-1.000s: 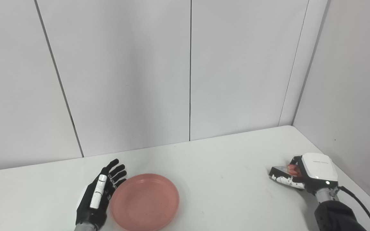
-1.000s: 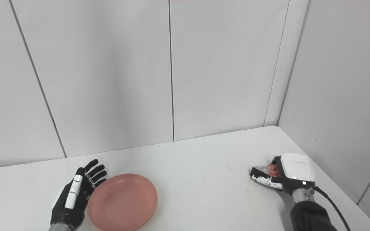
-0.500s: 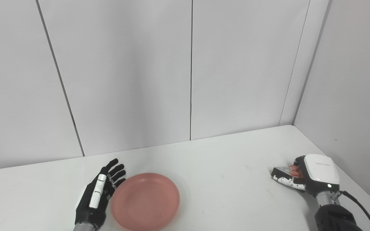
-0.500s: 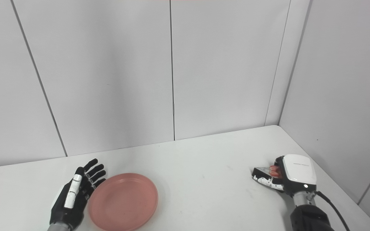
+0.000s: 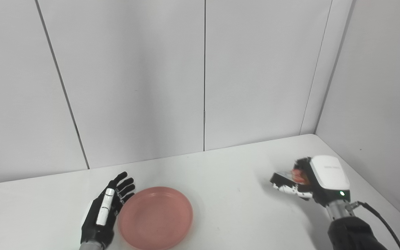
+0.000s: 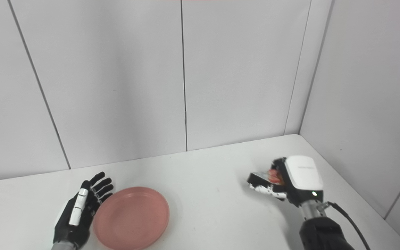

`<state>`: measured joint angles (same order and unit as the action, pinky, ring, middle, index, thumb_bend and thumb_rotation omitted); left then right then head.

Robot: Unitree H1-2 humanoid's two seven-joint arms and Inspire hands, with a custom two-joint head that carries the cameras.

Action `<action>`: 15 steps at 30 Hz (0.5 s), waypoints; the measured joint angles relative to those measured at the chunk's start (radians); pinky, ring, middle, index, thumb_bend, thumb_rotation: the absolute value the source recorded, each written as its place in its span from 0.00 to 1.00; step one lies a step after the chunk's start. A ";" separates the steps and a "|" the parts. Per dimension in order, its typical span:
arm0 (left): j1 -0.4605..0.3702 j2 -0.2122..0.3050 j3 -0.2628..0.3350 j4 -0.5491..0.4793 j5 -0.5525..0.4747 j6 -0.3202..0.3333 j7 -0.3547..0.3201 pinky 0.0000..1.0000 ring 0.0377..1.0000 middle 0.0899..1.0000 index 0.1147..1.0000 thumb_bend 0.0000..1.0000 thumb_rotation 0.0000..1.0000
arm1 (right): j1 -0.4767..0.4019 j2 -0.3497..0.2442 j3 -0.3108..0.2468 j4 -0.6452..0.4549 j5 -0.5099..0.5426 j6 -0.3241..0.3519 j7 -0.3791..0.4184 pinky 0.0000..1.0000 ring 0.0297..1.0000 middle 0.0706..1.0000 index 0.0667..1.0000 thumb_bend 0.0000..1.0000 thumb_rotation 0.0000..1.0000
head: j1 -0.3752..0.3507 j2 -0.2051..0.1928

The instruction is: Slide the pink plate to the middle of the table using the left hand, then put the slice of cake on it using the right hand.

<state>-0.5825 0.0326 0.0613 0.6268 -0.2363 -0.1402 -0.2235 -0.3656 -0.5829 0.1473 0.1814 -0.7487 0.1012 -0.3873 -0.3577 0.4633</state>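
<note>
The pink plate point(image 5: 155, 218) lies on the white table point(image 5: 227, 194), left of the middle, near the front edge. My left hand point(image 5: 105, 211) is open and turned on its side, its fingers against the plate's left rim. My right hand point(image 5: 307, 180) is at the right, lifted above the table, shut on the slice of cake point(image 5: 295, 175). A red-orange bit of the cake shows between the fingers, and its dark tip sticks out to the left. The right hand also shows in the right eye view point(image 6: 286, 182), as does the plate point(image 6: 131, 218).
Grey wall panels point(image 5: 203, 76) stand behind the table and along its right side. A black cable point(image 5: 377, 217) trails from my right wrist. The table's right edge runs close to my right arm.
My right hand has risen off the table and moved left toward the middle with the cake in it. The left hand and the plate have stayed put.
</note>
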 measured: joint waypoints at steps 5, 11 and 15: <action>0.014 -0.021 -0.015 -0.022 0.036 0.001 0.029 0.78 0.80 0.79 0.76 0.71 0.80 | -0.049 0.006 0.015 -0.090 -0.014 -0.015 0.065 0.11 0.14 0.17 0.22 0.60 0.65 | 0.095 0.008; 0.014 -0.051 -0.029 -0.026 0.061 0.001 0.062 0.78 0.82 0.80 0.78 0.70 0.80 | -0.102 0.031 0.033 -0.068 -0.017 -0.112 0.081 0.10 0.12 0.15 0.20 0.62 0.60 | 0.212 0.003; 0.014 -0.072 -0.038 -0.027 0.079 -0.001 0.077 0.79 0.82 0.81 0.78 0.69 0.81 | -0.115 0.056 0.051 -0.037 -0.019 -0.155 0.091 0.10 0.12 0.16 0.22 0.58 0.63 | 0.278 0.005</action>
<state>-0.5685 -0.0390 0.0237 0.6001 -0.1577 -0.1414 -0.1464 -0.4808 -0.5268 0.1979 0.1439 -0.7674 -0.0541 -0.2965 -0.0801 0.4678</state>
